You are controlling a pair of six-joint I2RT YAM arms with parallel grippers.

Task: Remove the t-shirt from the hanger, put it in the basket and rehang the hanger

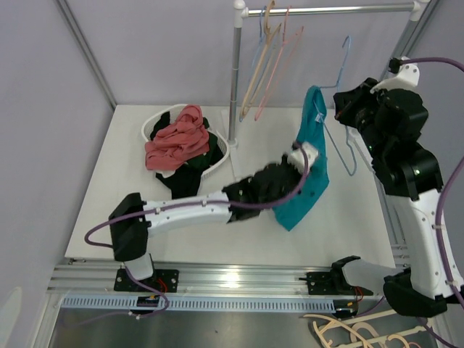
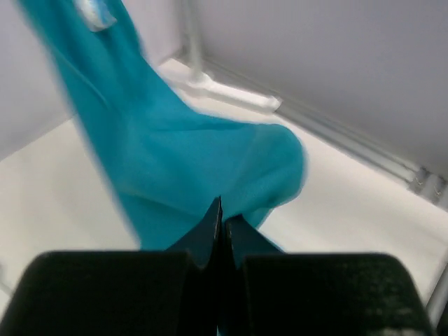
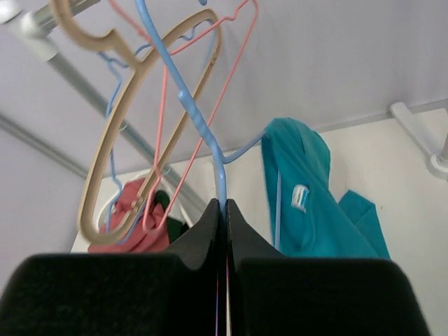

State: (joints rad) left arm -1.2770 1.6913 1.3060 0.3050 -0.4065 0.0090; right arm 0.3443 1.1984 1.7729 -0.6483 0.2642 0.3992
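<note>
Tabletop [image 1: 109, 188] under t-shirt [image 1: 317, 138] (towards right edge)

1. This is a robotics lab test cell: plain grey wall panels [image 1: 167, 51] in bare metal framing [image 1: 85, 51] enclose a white table [image 1: 116, 188].
2. The left arm [image 1: 181, 210] and right arm [image 1: 417, 217] are bolted to a slotted aluminium rail [image 1: 239, 279] at the table's near edge, with purple cables [image 1: 88, 233] trailing loose.
3. The only furnishings are a clothes rail [image 1: 326, 10] with pink and tan hangers [image 3: 112, 140] and a white basket [image 1: 161, 111] of garments.
</note>
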